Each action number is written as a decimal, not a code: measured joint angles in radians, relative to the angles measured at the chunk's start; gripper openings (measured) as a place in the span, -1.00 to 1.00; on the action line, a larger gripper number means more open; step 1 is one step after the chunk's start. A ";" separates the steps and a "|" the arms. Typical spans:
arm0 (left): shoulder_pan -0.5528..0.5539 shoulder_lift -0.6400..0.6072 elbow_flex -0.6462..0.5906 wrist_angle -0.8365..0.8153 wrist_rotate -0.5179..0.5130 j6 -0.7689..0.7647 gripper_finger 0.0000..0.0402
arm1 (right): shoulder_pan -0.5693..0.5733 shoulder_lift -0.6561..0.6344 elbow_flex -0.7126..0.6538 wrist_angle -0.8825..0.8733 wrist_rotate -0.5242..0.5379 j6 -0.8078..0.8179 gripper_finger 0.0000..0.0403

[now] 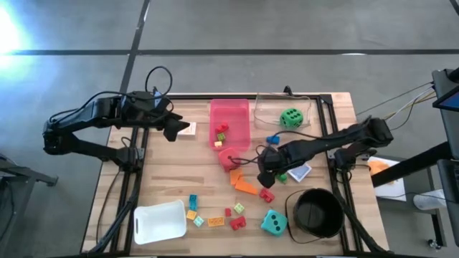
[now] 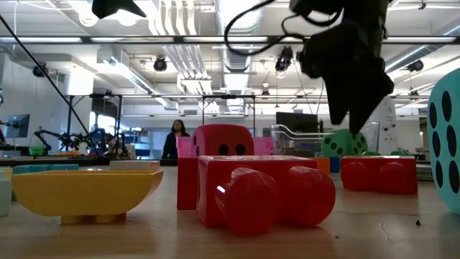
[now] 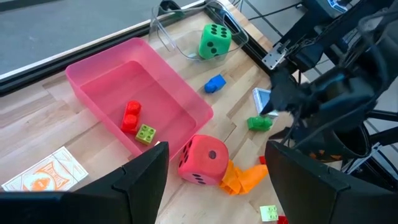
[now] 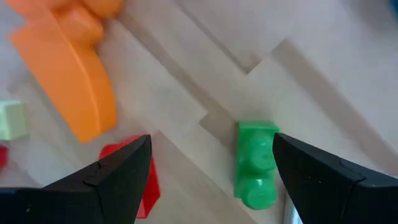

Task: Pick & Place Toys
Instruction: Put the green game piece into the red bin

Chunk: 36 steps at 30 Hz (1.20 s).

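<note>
no readable text, card print illegible, dice show only dots

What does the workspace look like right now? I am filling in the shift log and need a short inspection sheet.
Surface: wooden table, bare between toys.
Job's things: bricks scattered; three bricks in pink tray; green die in clear tray; red die; teal die.
Clutter: black bucket, white tub.
Grippers: left gripper open beside a card; right gripper open over green brick.
Cables: looped above left arm.
Surroundings: person far behind.
</note>
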 joint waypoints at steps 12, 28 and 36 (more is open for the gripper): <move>0.000 0.004 0.000 0.000 0.000 0.000 0.35 | -0.009 -0.058 -0.087 -0.009 0.050 0.054 0.62; 0.000 0.004 0.000 0.000 0.000 0.000 0.35 | -0.008 -0.060 -0.183 0.071 0.032 0.091 0.62; 0.000 0.004 0.000 0.000 0.000 0.000 0.35 | -0.008 -0.060 -0.268 0.248 -0.028 0.085 0.62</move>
